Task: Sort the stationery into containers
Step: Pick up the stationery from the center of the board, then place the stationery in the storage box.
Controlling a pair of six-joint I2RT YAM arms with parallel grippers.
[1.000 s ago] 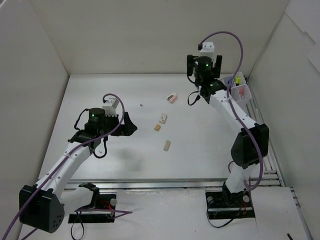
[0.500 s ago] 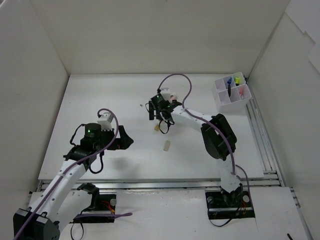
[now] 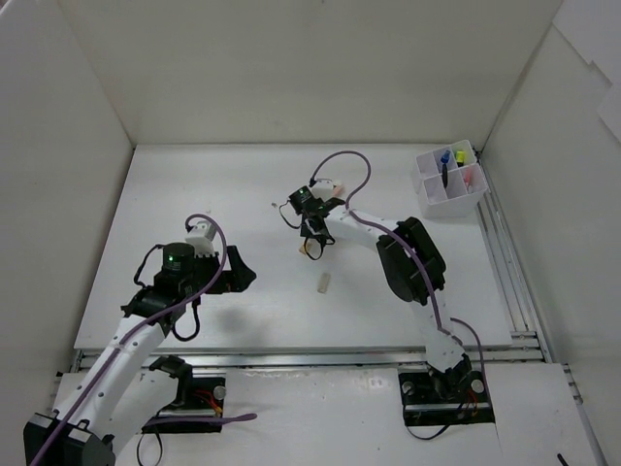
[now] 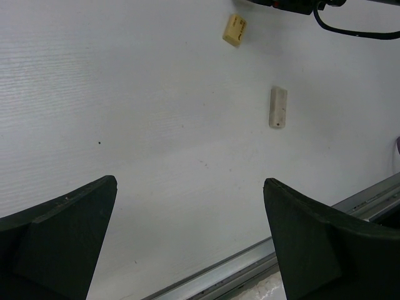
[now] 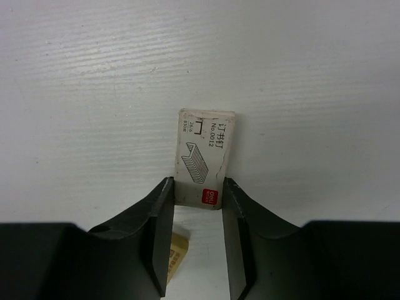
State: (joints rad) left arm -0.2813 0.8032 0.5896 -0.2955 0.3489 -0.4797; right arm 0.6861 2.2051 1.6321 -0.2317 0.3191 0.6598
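The right gripper [image 5: 199, 187] is down at the table [image 3: 194, 184], and its fingers [image 5: 159, 225] press against both long sides of a small staple box [image 5: 203, 164], gripping it at its near end. The box lies flat with its printed label up, and most of its length runs on past the fingertips. Back behind the fingertips, close under the palm, a beige eraser [image 5: 178, 250] shows in the gap between the fingers (only one corner of it is visible there).

The left gripper [image 4: 190, 182] hangs above the table with its jaws spread wide and nothing between them. Ahead of it, on its right-finger side, a long pale eraser [image 4: 278, 107] lies alone on the surface. Farther ahead lies the beige eraser, just short of the dark body of the right arm [image 4: 294, 5].

Farthest off, well apart from both grippers on the right arm's outer side, the white organiser box [image 3: 448, 204] stands in the far corner, with blue and yellow caps and something pink showing in its compartments.
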